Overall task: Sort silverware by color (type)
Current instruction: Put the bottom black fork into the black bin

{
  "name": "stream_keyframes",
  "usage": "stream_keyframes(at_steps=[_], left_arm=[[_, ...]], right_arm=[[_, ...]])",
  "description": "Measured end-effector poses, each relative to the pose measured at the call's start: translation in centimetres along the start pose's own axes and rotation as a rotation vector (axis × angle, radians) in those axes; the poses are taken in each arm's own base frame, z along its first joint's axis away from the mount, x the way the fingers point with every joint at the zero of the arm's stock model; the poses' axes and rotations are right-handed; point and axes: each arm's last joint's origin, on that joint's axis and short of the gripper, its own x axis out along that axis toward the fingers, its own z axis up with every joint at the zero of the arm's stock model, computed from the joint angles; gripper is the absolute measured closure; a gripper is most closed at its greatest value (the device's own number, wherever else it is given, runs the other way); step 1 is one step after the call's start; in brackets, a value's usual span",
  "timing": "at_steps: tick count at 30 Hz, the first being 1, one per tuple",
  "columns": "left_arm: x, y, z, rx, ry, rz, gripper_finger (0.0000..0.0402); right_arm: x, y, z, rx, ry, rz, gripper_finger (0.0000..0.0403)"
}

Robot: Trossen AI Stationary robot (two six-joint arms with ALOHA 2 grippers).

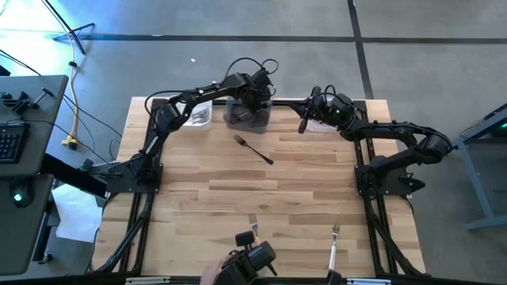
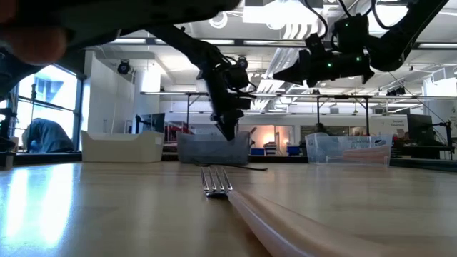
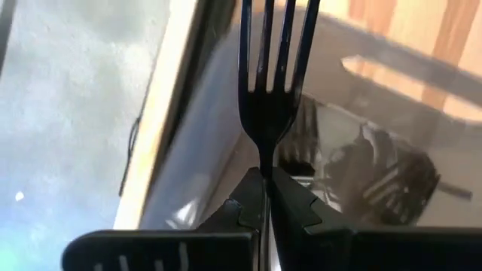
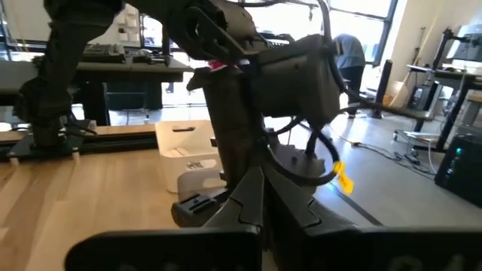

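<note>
Left wrist view: a black fork is pinched by its handle in the closed jaws of the left gripper, directly above the grey bin, where dark forks already lie. Left to sort, I judge: one dark fork on the table near that bin, and two pale-handled forks far from it. The right gripper hovers beside the bin, jaws shut and empty. Contents of the white bin are hard to make out.
</note>
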Motion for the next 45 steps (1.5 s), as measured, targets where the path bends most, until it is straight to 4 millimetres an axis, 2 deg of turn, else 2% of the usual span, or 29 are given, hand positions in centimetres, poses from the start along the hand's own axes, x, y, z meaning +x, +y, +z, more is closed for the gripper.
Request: stream_keyframes(at_steps=[4, 11, 13, 21, 33, 41, 45], left_arm=[[-0.1, 0.8, 0.7, 0.009, -0.011, 0.006, 0.0401], [-3.6, 1.1, 0.7, 0.117, 0.115, 0.016, 0.0401], [-3.9, 1.0, 0.4, 0.130, 0.147, -0.001, 0.0401], [-3.2, 0.5, -0.5, 0.135, 0.228, -0.048, 0.0401], [-3.1, 0.7, 0.0, 0.020, 0.161, -0.061, 0.0401], [-3.2, 0.8, 0.2, 0.042, 0.139, -0.055, 0.0401], [-3.3, 0.5, 0.7, 0.107, 0.102, -0.044, 0.0401]], right_arm=[[-0.1, -0.3, -0.2, 0.008, 0.016, -0.011, 0.0403], [-0.1, -0.4, -0.2, 0.009, 0.022, -0.015, 0.0403], [-0.1, -0.4, -0.2, 0.009, 0.022, -0.015, 0.0403], [-0.1, -0.4, -0.2, 0.010, 0.021, -0.015, 0.0403], [-0.1, -0.4, -0.2, 0.010, 0.021, -0.014, 0.0403], [-0.1, -0.4, -0.2, 0.009, 0.021, -0.014, 0.0403], [-0.1, -0.4, -0.2, 0.008, 0.021, -0.014, 0.0403]])
